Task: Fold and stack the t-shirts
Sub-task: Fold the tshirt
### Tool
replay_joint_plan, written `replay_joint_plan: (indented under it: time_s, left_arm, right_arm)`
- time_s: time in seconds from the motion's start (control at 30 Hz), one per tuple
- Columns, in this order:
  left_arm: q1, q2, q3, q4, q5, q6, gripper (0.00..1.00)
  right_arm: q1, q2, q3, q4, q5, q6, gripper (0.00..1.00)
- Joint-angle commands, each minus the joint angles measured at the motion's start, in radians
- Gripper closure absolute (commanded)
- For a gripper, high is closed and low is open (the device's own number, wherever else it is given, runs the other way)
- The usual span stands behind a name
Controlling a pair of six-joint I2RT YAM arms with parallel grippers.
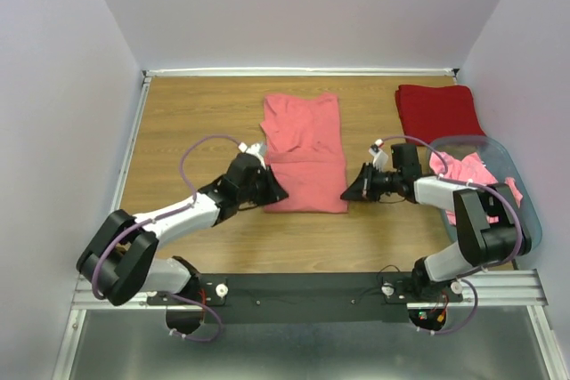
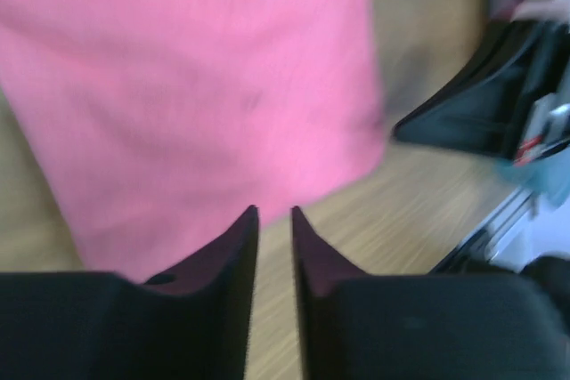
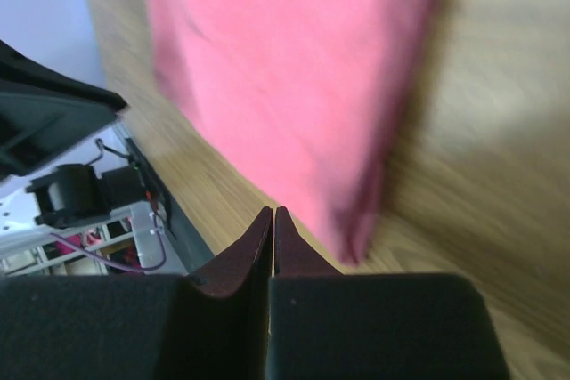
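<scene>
on the left of the wooden worktop (image 1: 196,113), the left arm reaches in toward the middle. the left claw (image 1: 278,190) sits low at the near left edge of a salmon-pink t-shirt (image 1: 305,153). in the left wrist view its two dark fingers (image 2: 227,255) stand only a narrow slit apart, with nothing between them but bare wood, and the tips lie right at the cloth's hem.

the pink t-shirt lies flat in the middle of the worktop as a long panel running far to near, rumpled at the far end and smoother at the near end.

by its near right corner is the right claw (image 1: 346,193), pointing left at the cloth. its fingers (image 3: 245,251) are pressed together with no gap and have hold of nothing. the shirt's edge lies just beside the tips, though i cannot tell whether they touch it.

further right, a deep red t-shirt (image 1: 438,111) lies folded in the far right corner. just near of it, at the right edge, an oval grey-blue basket (image 1: 515,166) holds crumpled pink t-shirts (image 1: 465,171), and the right arm passes over it.
</scene>
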Motion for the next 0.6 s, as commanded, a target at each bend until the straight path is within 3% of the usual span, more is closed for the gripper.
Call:
replay_joint_plan:
  time_s: [0.0, 0.3, 0.4, 0.5, 0.57]
  left_arm:
    - [-0.034, 0.035, -0.094, -0.029, -0.035, -0.070, 0.81]
    - [-0.034, 0.124, -0.157, -0.057, -0.089, -0.093, 0.88]
    - [-0.034, 0.071, -0.174, -0.116, -0.092, -0.113, 0.88]
    - [-0.034, -0.049, -0.151, -0.240, -0.138, -0.125, 0.80]
    - [-0.034, -0.139, -0.113, -0.311, -0.198, -0.142, 0.68]
  right_arm:
    - [-0.003, -0.020, -0.072, -0.031, 0.063, -0.022, 0.90]
    - [-0.003, 0.014, -0.139, -0.089, 0.297, -0.044, 0.92]
    - [-0.003, -0.034, -0.133, -0.147, 0.367, -0.044, 0.92]
    - [-0.003, -0.103, -0.090, -0.234, 0.373, -0.044, 0.91]
    - [-0.001, -0.143, -0.038, -0.291, 0.385, -0.048, 0.90]
